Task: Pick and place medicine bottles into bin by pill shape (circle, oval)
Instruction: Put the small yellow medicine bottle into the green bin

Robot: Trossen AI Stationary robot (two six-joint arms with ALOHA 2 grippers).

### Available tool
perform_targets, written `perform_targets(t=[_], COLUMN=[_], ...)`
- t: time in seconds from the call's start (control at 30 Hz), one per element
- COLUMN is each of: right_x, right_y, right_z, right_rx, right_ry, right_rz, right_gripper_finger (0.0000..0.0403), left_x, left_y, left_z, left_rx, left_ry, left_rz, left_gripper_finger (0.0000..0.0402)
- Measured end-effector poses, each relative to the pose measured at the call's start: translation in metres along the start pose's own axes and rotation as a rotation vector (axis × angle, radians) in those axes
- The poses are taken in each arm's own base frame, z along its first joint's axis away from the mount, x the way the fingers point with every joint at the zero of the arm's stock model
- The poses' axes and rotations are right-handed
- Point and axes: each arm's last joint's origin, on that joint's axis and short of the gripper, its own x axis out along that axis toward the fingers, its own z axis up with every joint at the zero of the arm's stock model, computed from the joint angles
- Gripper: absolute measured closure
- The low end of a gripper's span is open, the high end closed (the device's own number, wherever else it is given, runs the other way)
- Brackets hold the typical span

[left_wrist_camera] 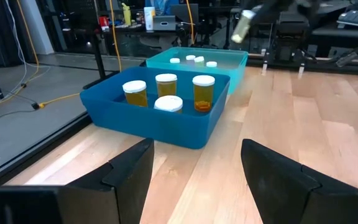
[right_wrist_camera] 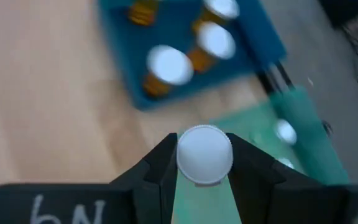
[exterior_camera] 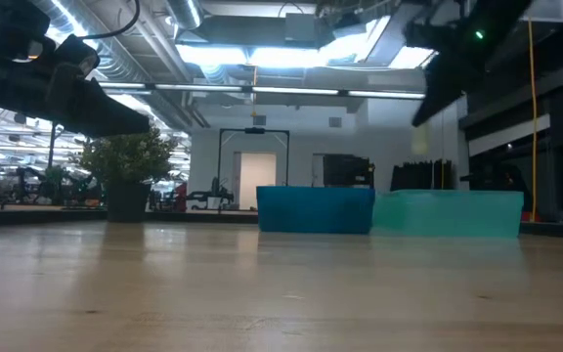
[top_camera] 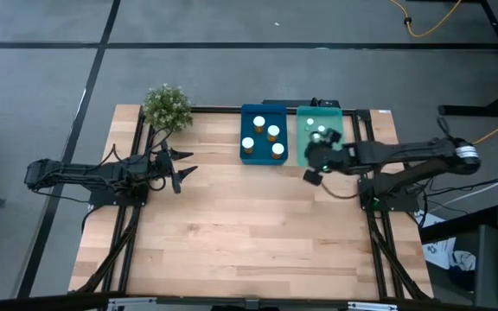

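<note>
My right gripper [top_camera: 318, 161] hangs over the near end of the teal-green bin [top_camera: 335, 121], shut on a small pale bottle with a white cap [right_wrist_camera: 204, 154]. The left wrist view shows this bottle [left_wrist_camera: 242, 25] tilted, high above the table. Several pale bottles [left_wrist_camera: 194, 60] stand inside the teal-green bin [left_wrist_camera: 229, 57]. Beside it, the dark blue bin [top_camera: 245, 154] holds several amber bottles [left_wrist_camera: 203, 92], upright on their bases. My left gripper [top_camera: 182, 169] waits open at the table's left, level, and empty [left_wrist_camera: 194, 168]. My right gripper pinches the pale bottle between its two fingers [right_wrist_camera: 158, 163], which sit on opposite sides of it at the white cap [right_wrist_camera: 185, 163]. The fingers slant down from the table's right side. The bottle is lifted clear of table and bin, tilted, its cap facing the wrist camera.
A small potted plant [top_camera: 166, 107] stands at the far left corner, just beyond my left gripper. The two bins sit side by side at the far middle of the wooden table [top_camera: 249, 233]. Black frame rails [top_camera: 132, 216] run along the table's left and right sides.
</note>
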Motion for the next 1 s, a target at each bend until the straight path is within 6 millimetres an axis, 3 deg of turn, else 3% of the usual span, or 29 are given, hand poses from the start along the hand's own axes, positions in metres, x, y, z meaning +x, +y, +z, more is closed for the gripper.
perform_targets(t=[0.2,0.4,0.73,1.0], right_x=[0.005,0.009,0.037,0.052], right_y=[-0.038,-0.060,-0.073,-0.081], right_z=[-0.045,-0.072,-0.085,-0.106], right_rx=[0.206,0.354,0.450,0.548], right_ry=[0.014,0.013,-0.043,0.024], right_rz=[-0.146,-0.200,-0.014,-0.061], right_gripper_finger=[0.0282,0.0281,0.0280,0.0280], left_x=[0.000,0.000,0.000,0.000], left_y=[0.000,0.000,0.000,0.000], left_z=[0.000,0.000,0.000,0.000], left_rx=[0.000,0.001,0.001,0.001], left_ry=[0.002,0.003,0.004,0.004], left_rz=[0.000,0.000,0.000,0.000], left_gripper_finger=[0.0168,0.0168,0.0168,0.0168])
